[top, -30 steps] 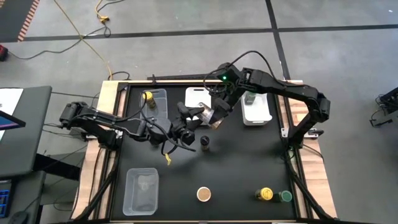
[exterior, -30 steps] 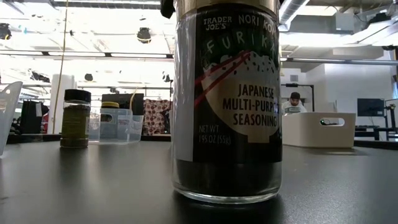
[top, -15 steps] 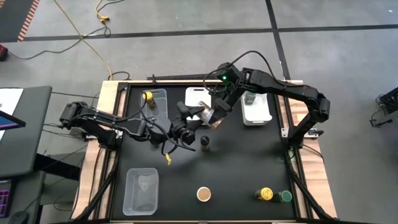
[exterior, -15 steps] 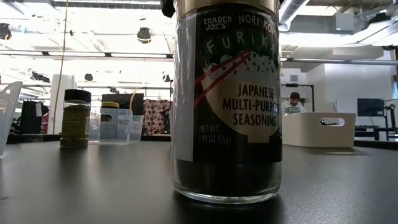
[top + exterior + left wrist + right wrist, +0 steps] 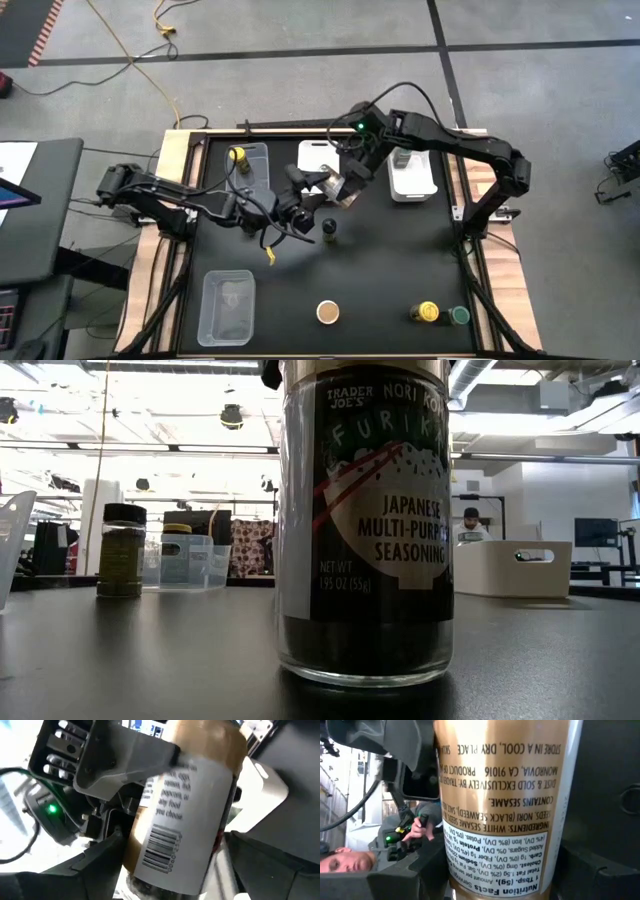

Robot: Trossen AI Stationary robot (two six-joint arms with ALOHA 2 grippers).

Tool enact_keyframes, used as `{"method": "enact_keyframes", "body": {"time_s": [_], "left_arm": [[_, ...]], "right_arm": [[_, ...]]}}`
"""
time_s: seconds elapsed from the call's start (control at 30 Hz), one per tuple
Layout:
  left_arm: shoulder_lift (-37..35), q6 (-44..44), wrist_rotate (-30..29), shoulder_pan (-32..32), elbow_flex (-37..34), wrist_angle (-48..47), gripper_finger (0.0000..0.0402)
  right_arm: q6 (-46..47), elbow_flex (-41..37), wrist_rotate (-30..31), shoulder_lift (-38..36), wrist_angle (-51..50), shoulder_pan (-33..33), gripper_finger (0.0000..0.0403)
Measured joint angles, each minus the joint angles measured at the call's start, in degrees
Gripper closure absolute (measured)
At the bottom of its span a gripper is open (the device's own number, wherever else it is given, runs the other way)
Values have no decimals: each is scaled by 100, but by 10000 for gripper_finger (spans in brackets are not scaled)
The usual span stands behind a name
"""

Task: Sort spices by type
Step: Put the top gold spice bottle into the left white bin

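Spice jar (image 5: 500,810), cylindrical, glossy gold label, between dark fingers (image 5: 605,820)

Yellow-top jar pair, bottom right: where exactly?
High view: the yellow-top jar stands at the table's near right edge, beside a green-top jar, right of the tan-top jar.

Your stock, counted from above: eight spice jars in sight. Two are yellow-topped, the first yellow jar (image 5: 238,155) and the second yellow jar (image 5: 427,312). Two are tan-topped, the raised tan jar (image 5: 338,187) and the bench tan jar (image 5: 327,312). You have two dark-topped jars (image 5: 329,231), one green-topped jar (image 5: 459,315), and one dim-topped jar (image 5: 403,158) whose colour you cannot settle. Bins number four: two clear, the upper clear bin (image 5: 255,178) and the lower clear bin (image 5: 212,318); two white, the middle white bin (image 5: 312,152) and the right white bin (image 5: 418,182). Arms: two.
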Motion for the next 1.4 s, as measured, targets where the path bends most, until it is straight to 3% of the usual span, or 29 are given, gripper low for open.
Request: {"method": "enact_keyframes", "body": {"time_s": [0.37,0.6,0.83,1.4], "left_arm": [[0,1397,211,123,-2,89,62],[0,1397,289,129,-2,105,73],[-9,1251,269,127,-2,98,130],[-11,661,355,224,-2,76,123]], "right_arm": [[5,3,-10,-8,26,4,100],[8,4,182,-8,16,-20,100],[56,1,237,-8,25,-20,98],[334,1,275,-11,22,-29,96]]}}
